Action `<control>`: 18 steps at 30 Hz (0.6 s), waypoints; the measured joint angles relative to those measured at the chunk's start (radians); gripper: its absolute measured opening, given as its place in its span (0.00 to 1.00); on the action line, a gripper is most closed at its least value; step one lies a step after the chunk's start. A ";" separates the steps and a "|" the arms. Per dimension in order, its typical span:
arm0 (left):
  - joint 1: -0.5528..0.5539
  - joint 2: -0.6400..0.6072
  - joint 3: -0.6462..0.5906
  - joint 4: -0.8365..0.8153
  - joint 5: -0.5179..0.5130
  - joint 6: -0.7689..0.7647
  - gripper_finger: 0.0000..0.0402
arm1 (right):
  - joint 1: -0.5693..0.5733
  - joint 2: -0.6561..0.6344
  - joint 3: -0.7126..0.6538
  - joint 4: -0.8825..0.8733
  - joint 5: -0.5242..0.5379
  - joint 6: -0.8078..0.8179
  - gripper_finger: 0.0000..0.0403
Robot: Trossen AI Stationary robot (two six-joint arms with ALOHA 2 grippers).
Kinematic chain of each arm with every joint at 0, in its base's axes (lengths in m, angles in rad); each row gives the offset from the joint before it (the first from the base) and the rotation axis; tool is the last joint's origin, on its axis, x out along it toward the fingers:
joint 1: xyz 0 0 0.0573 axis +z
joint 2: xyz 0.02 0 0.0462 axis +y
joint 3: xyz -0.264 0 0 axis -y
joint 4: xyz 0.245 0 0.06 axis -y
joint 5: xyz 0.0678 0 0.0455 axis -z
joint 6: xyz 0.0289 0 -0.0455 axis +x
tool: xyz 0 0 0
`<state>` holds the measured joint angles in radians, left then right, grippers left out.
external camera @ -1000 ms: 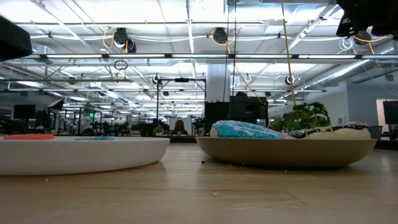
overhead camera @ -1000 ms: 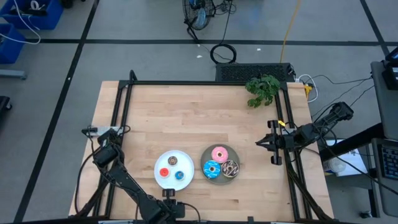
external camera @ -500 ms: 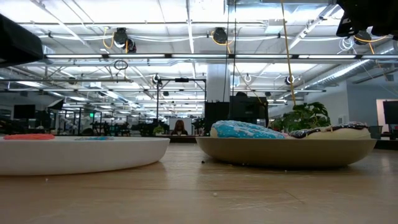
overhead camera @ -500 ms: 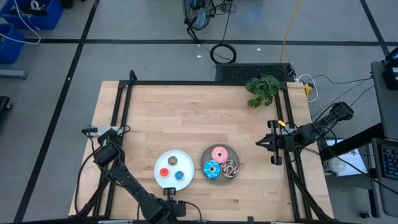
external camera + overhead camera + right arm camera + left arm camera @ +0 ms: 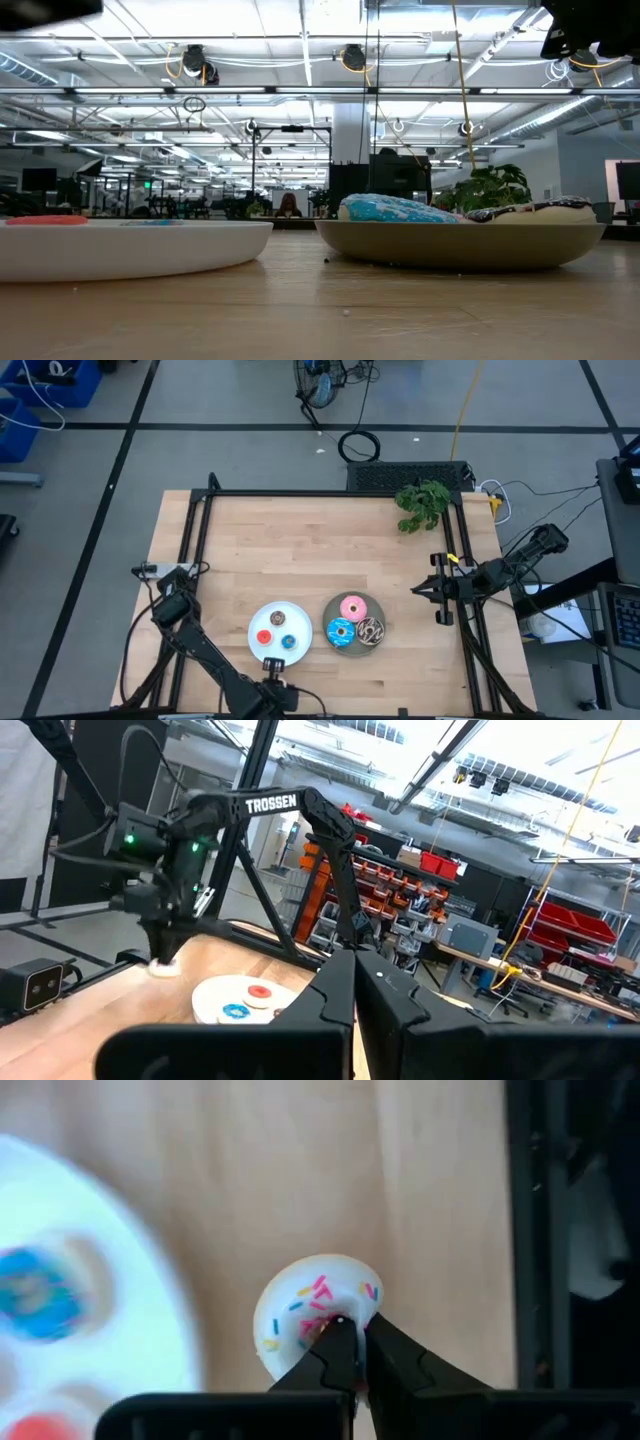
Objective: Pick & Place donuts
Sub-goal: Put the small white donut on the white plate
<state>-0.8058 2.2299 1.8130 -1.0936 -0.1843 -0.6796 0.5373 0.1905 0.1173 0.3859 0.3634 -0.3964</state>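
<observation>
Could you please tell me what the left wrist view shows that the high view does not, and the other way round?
Only the left wrist view shows the sprinkles on the white donut and the left gripper shut on its rim. Only the high view shows the grey plate with the pink donut, the blue sprinkled donut and the dark brown donut, plus the right gripper waiting shut at the table's right edge. Both show the white plate with its tiny blue donut and red donut.

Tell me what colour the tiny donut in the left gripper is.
White with coloured sprinkles; the tiny donut shows best in the left wrist view, pinched by the left gripper.
</observation>
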 joint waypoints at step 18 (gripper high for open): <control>-0.034 -0.130 0.285 -0.485 -0.209 -0.045 0.02 | 0.000 0.000 0.000 0.005 -0.002 -0.001 0.00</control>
<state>-0.8398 2.0997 2.0977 -1.5786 -0.3937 -0.7242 0.5373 0.1906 0.1173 0.3905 0.3614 -0.3973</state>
